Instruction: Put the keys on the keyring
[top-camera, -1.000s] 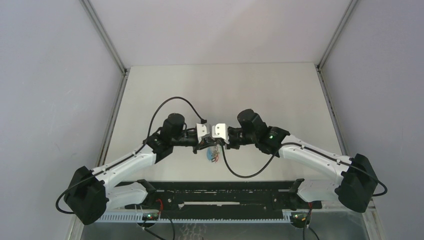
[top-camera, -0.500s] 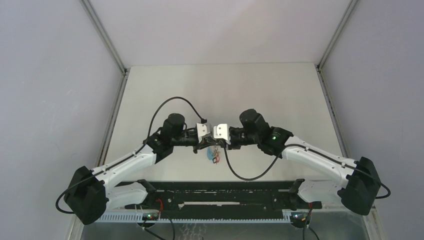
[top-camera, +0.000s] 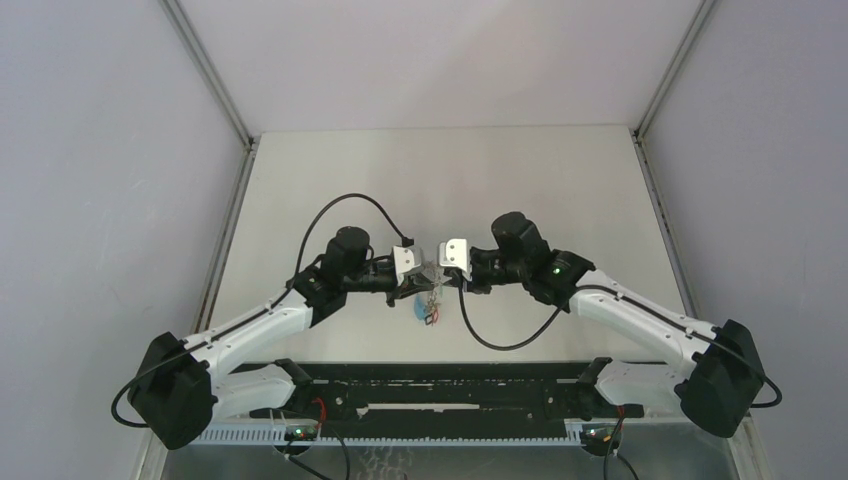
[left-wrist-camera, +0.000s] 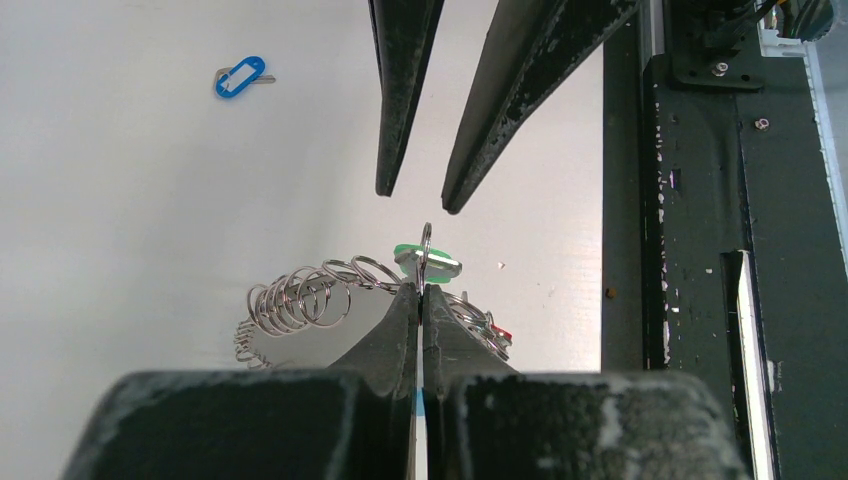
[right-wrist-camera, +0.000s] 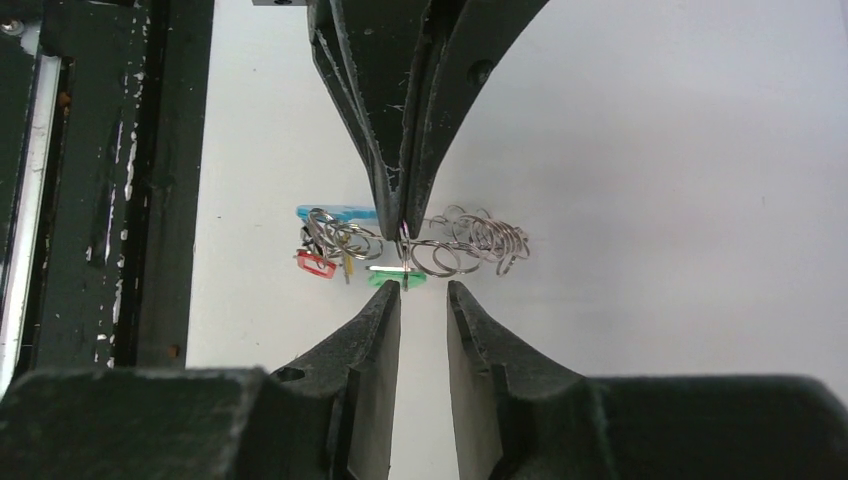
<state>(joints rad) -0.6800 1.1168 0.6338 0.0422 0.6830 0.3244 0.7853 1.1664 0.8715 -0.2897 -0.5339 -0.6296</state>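
A black rail edges the white table.

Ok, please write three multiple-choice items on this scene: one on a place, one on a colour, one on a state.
1. Where is the blue-tagged key? A. alone on the table, apart from the keyring B. hanging in the air C. threaded on it
2. Which tag is nearest the left tool? A. yellow B. green C. black
3. The right tool is: A. open B. shut on a key C. out of view
Key: A, it lies by itself; B, the green tag sits at the shut tips; A, its fingers stand apart.
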